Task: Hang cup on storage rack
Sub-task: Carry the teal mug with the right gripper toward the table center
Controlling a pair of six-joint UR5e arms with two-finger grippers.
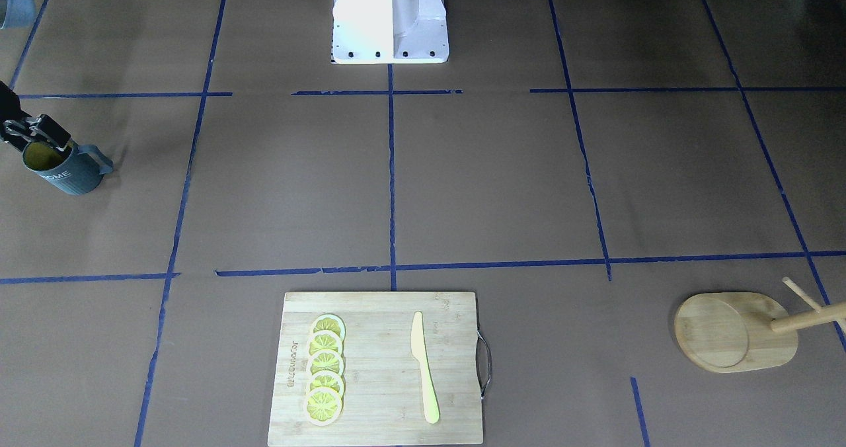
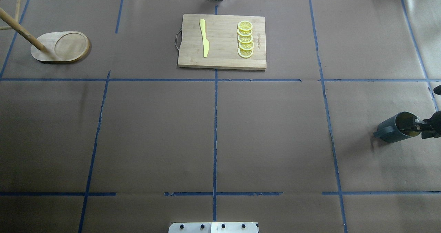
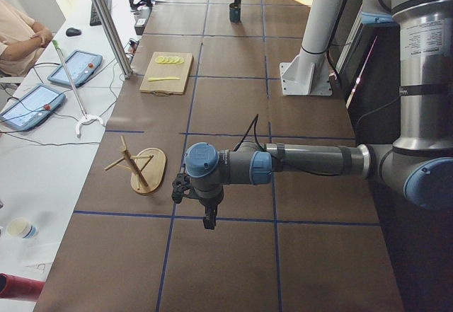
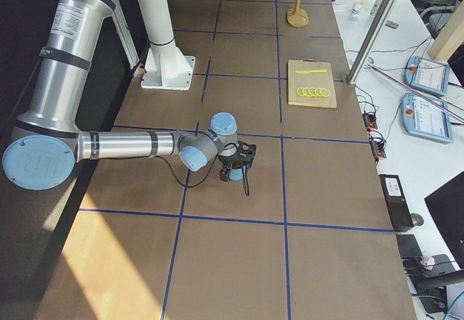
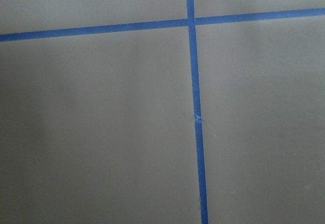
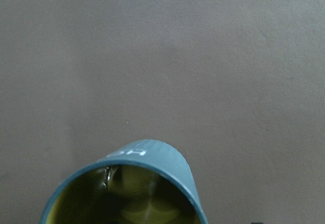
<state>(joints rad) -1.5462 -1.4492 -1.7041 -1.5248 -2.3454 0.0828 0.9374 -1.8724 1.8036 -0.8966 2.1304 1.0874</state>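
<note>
Closing the right gripper [image 1: 41, 141] on the cup's rim, with one finger inside, way over by the table's right edge. Need to carry it to the storage rack [image 2: 70, 47] at the far left corner, so keep it high, skirt the cutting board [image 2: 220, 43], and aim the looped handle [image 1: 99, 159] at an angled peg [image 1: 802, 293]. Looks like slick glazed wall versus plain wooden dowels. The left gripper [image 3: 207, 216] is open.
</note>
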